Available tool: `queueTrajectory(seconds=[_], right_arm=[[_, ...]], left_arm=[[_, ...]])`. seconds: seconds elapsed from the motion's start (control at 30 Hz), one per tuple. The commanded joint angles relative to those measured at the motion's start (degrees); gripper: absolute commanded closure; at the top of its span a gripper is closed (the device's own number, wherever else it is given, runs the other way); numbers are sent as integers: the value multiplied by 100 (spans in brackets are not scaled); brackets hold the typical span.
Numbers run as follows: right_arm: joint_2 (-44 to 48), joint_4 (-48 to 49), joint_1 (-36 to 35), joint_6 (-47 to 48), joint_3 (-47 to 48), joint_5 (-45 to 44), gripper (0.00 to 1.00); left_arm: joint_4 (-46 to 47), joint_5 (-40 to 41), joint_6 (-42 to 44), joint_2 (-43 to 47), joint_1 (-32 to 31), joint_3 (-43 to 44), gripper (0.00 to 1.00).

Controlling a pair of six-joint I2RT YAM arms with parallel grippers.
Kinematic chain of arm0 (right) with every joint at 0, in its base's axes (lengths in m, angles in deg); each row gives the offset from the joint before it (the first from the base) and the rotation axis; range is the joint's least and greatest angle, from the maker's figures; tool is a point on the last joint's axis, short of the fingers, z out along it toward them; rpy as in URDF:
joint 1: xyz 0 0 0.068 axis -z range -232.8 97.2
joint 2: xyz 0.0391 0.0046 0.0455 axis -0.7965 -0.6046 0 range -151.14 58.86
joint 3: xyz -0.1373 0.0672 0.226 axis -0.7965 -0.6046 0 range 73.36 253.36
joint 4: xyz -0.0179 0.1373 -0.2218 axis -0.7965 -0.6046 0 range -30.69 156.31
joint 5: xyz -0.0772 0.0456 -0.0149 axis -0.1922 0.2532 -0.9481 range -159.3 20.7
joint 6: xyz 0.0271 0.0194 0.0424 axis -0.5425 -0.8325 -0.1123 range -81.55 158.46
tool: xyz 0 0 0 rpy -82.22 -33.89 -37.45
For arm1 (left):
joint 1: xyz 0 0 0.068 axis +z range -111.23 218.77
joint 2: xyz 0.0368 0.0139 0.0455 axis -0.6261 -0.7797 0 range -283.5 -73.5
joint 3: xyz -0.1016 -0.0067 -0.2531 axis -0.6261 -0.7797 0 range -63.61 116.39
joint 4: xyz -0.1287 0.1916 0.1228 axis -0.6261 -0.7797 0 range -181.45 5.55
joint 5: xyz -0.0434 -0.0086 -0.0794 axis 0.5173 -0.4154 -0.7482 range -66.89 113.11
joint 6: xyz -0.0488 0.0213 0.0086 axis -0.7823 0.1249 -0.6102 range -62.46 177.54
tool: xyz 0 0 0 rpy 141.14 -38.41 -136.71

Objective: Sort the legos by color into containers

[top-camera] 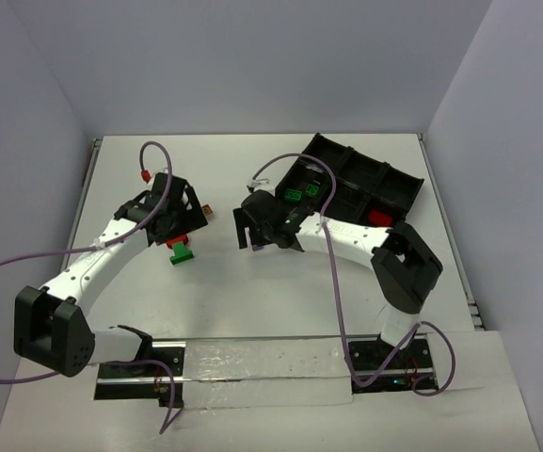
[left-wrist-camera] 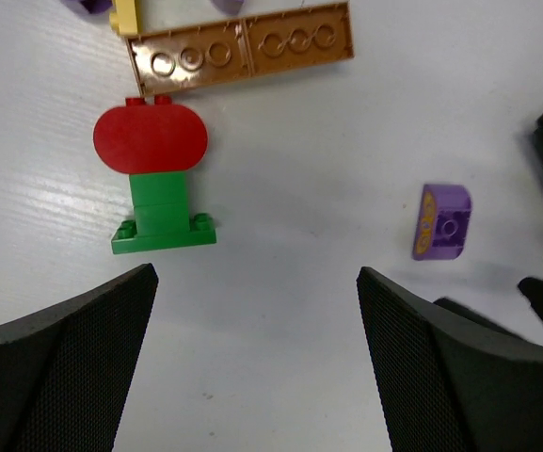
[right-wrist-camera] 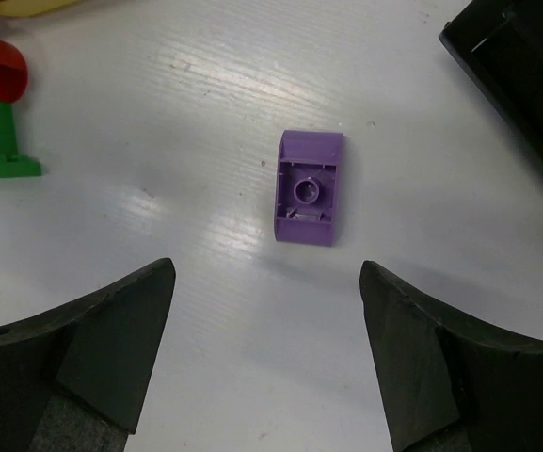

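Both grippers were spread wide, nothing in them. The right gripper [right-wrist-camera: 267,273] hung over a lone purple brick [right-wrist-camera: 307,186], smooth plastic, hollow side up. It had bare, faintly grained white table [right-wrist-camera: 158,113] all round and the black tray [right-wrist-camera: 525,75] corner off to one side. The left gripper [left-wrist-camera: 255,282] faced a glossy red-and-green cluster [left-wrist-camera: 158,179], with flat brown studded plates [left-wrist-camera: 243,47] just beyond.

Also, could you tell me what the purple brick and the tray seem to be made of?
The purple brick: probably moulded plastic, smooth, faintly shiny; hollow underside with round socket. The tray: likely black plastic, thin walls catching light.
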Motion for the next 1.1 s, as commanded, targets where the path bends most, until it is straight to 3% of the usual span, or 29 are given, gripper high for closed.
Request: queueTrajectory(seconds=[0.0,0.5,0.8,1.0,1.07], right_arm=[[-309,-40,-13,-103,312,-403,13],[-602,-160,-12,-35,273,-646,17],[-954,-174,-12,140,543,-670,26],[-1318,-73,10,254,795,-577,42],[-1396,-24,14,306,860,-493,42]], left_arm=[[536,-166,291,283,33,-426,5],[704,-574,278,876,43,-864,5],[809,-856,165,808,43,-919,6],[691,-739,146,730,43,-849,6],[686,-726,150,708,43,-849,6]])
